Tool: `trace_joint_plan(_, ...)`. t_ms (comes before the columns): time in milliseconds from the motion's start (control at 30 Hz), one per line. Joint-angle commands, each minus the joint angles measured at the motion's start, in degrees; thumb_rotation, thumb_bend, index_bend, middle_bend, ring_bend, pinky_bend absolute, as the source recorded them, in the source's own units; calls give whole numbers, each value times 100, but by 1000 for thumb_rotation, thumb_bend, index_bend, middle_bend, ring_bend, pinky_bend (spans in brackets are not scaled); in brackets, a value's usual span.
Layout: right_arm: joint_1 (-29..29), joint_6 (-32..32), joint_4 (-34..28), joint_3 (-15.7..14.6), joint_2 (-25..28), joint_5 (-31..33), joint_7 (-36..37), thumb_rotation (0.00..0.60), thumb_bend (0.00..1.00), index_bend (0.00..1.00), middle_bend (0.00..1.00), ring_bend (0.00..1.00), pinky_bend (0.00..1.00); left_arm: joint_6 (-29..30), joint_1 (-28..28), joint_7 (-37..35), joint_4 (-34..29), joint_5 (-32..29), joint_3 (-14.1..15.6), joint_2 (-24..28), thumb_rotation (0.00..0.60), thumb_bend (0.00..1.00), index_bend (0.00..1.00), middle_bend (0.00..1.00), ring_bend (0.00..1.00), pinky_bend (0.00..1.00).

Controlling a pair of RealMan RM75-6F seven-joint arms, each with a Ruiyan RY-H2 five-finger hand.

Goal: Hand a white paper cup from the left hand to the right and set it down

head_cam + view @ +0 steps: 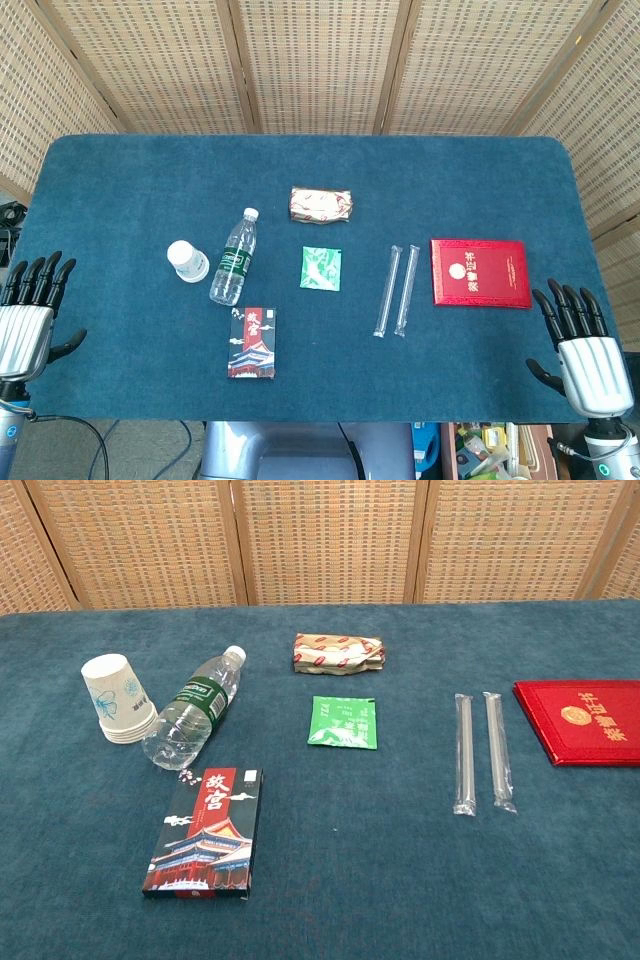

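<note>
A white paper cup [187, 261] with a pale blue print stands at the table's left, touching a plastic water bottle [234, 256]; the chest view shows it as a short nested stack of cups [116, 698]. My left hand [32, 310] hovers at the table's left edge, fingers spread, holding nothing, well left of the cup. My right hand [580, 350] hovers at the right edge, fingers also spread and empty. Neither hand appears in the chest view.
On the blue table [120, 180] lie a foil-wrapped packet [321, 204], a green sachet [321, 268], two clear wrapped straws [396, 290], a red booklet [480, 272] and a card box with a palace picture [253, 343]. Woven screens stand behind.
</note>
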Motion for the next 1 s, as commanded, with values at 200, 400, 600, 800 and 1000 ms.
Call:
trace_joint_plan(200,5,-8,16,7,-3,20,16,600,0,0,0,0,0,-83,-29,5,30,-63,-11,-18,600,203,0,0,0,0)
trace_joint_plan(400,38,-25,-1,47,15,44,44,600,0,0,0,0,0,-821,-644,-207,489,-254,-375,-83,600,203,0,0,0,3)
trace_joint_plan(600,87,-135,5,72,0,140,18,600,0,0,0,0,0,-2128,-1589,-382,1212,-614,-722,-261,600,203,0,0,0,82)
trace_joint_plan(800,163,-318,41,128,-49,341,-60,600,0,0,0,0,0,-3543,-2544,-592,2404,-689,-674,-873,600,204,0,0,33,167)
trace_joint_plan(1000,268,-590,173,187,-119,627,-42,600,0,0,0,0,0,-3750,-3018,-1392,3636,-285,-555,-1703,600,203,5,74,198,305)
